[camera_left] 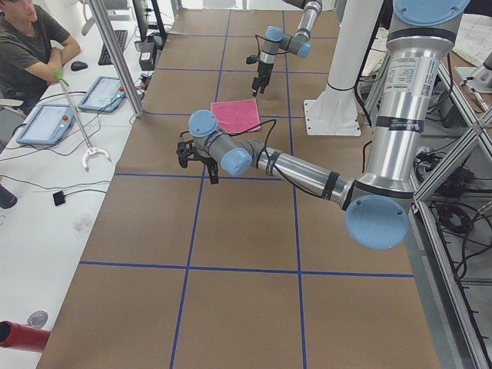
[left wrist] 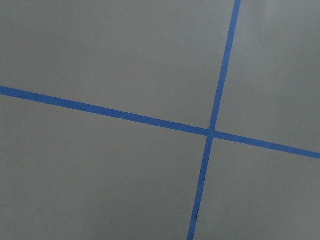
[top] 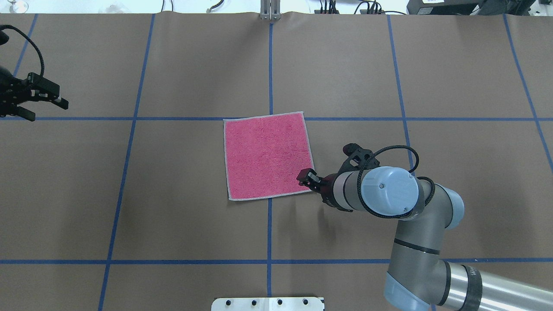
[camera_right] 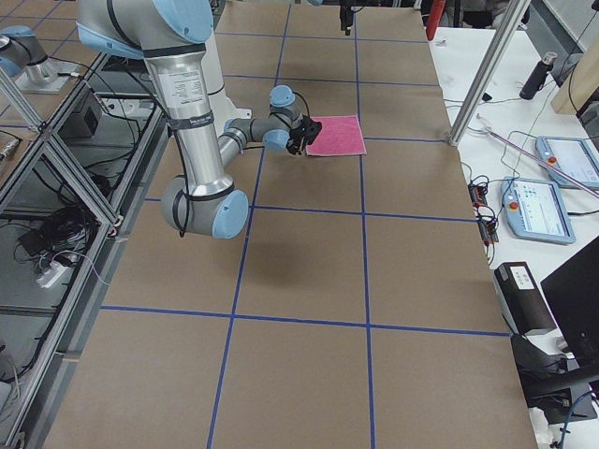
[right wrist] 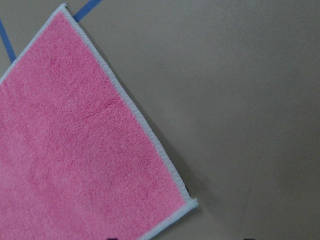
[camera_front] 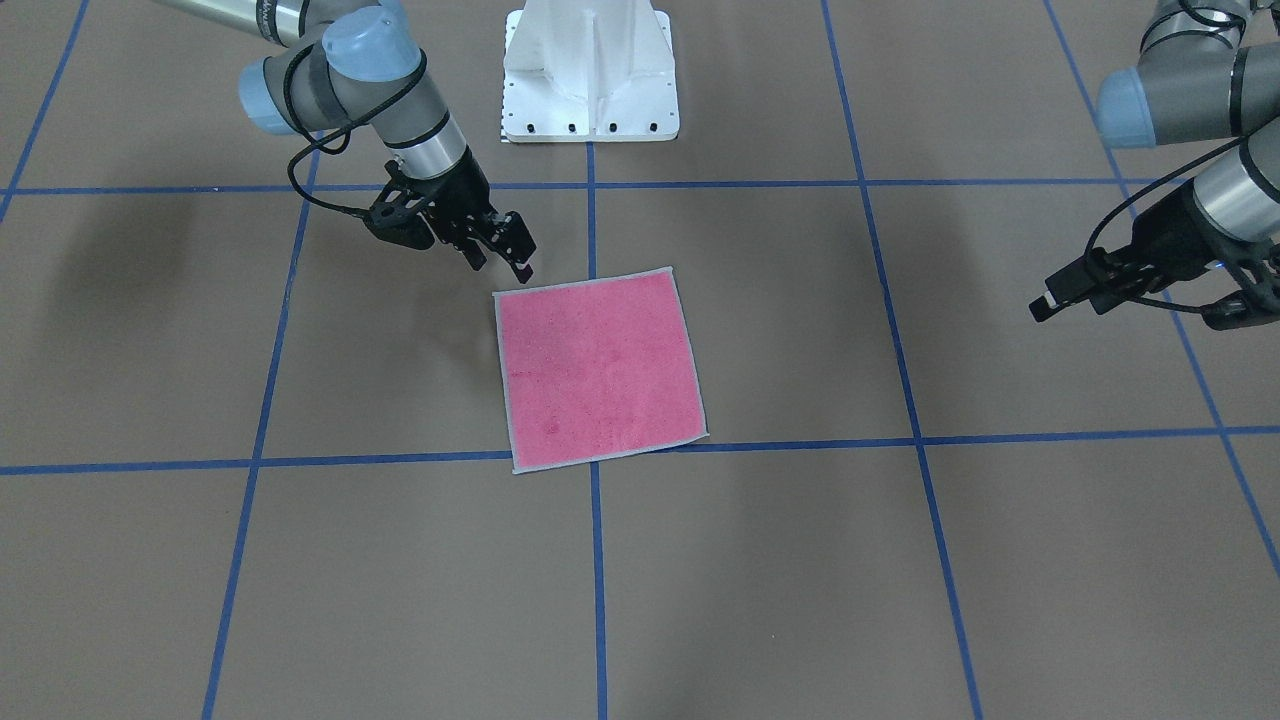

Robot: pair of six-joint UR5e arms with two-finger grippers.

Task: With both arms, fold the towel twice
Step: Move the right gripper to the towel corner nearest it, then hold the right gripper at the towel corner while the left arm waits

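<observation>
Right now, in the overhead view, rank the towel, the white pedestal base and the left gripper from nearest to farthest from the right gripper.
From the right gripper:
1. The towel, immediately to its left; the fingertips are by the towel's near right corner.
2. The white pedestal base, at the bottom edge, on the robot's side.
3. The left gripper, far off at the view's left edge.

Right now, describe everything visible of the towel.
The towel is a small square of terry-looking cloth, pink face up, with a light grey hemmed border. It lies flat and unfolded on the brown table cover, slightly skewed, covering part of the blue tape lines. The right gripper is poised open at one corner, not gripping it.
</observation>
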